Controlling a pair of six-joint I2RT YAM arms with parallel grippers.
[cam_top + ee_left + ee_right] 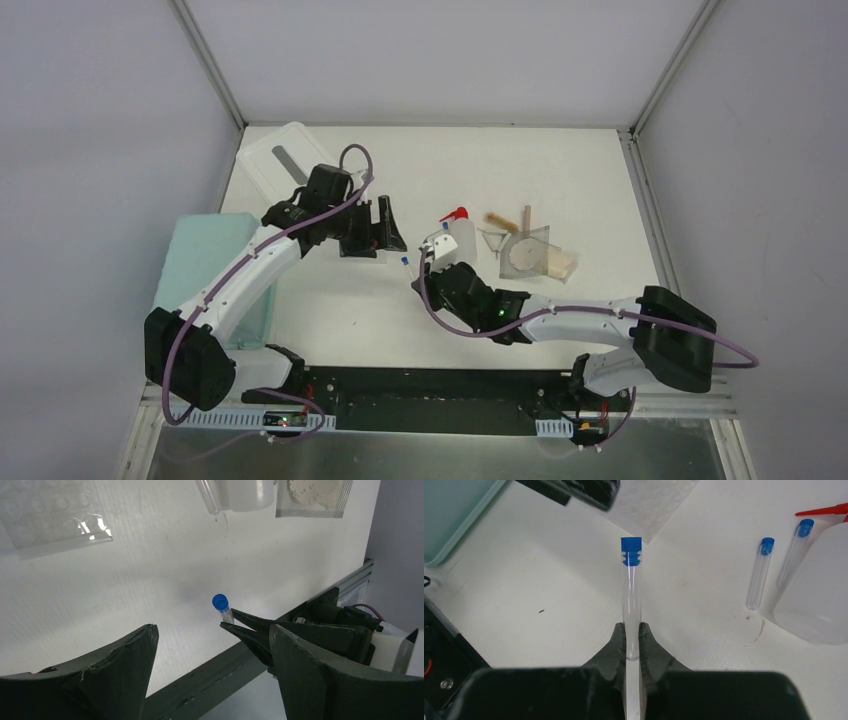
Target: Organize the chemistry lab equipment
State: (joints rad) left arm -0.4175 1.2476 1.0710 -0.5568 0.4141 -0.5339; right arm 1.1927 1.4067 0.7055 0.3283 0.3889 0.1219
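My right gripper [632, 630] is shut on the lower end of a clear blue-capped tube [631, 580] and holds it above the table; the tube also shows in the top view [405, 262] and the left wrist view [220, 604]. My left gripper [211, 630] is open and empty, just left of it [385, 228]. The clear bubble wrap [55, 520] lies flat beyond my left gripper. Two more tubes [760, 572] [793, 550] lie beside the white squeeze bottle [462, 238]. The funnel [493, 241], wire gauze [527, 252] and wooden-handled tools [500, 221] lie to the right.
The pale teal bin [205, 270] stands at the left edge, under my left arm. Its white lid [275, 160] lies at the back left. A black rail [440, 385] runs along the table's near edge.
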